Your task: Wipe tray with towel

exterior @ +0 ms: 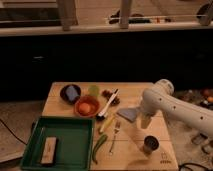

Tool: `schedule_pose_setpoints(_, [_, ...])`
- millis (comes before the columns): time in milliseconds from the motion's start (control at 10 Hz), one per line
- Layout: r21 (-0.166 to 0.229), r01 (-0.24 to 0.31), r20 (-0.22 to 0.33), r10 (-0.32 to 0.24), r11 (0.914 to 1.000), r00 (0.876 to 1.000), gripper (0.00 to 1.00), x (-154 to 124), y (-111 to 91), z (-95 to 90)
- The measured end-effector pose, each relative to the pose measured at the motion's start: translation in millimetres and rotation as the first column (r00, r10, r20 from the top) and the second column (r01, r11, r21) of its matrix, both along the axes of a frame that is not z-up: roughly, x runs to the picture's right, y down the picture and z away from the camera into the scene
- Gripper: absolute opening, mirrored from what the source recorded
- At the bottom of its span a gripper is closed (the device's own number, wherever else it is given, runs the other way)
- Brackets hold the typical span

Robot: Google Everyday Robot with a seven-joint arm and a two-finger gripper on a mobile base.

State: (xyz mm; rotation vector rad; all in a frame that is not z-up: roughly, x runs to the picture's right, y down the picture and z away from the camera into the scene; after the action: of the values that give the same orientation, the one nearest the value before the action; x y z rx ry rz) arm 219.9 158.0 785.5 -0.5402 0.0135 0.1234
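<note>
Towel (128, 114) status: lying flat on the table (131, 90), right of centre, not yet picked up.
Gripper (145, 122): hangs low over the table at the end of the white arm (172, 106), jaws spread wide and empty.
Gripper to towel: the towel lies at 9 o'clock from the gripper, just beside it; whether they touch cannot be told.
Handling: judged soft, limp and light; it will likely fold and drag rather than slide as one piece, and is not fragile.
Where to take hold: the right-hand edge nearest the gripper looks best, pinched from above so that a fold bunches between the jaws.
Close by: a dark cup (150, 144) at 6 o'clock from the gripper; a fork (115, 131) at 7 o'clock from the towel.
Tray (70, 142): at 8 o'clock from the towel, well apart, at the table's front left corner.
In the tray: a wooden block (48, 150) on the left side, which a wipe would have to work around.
Farther off: an orange bowl (86, 106) at 1 o'clock from the tray.
</note>
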Motion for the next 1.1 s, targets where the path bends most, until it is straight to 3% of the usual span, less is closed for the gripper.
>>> schedule_pose_setpoints(1100, [-0.012,-0.006,0.020,0.006,0.9999,1.000,0.80,-5.8,2.6,22.2])
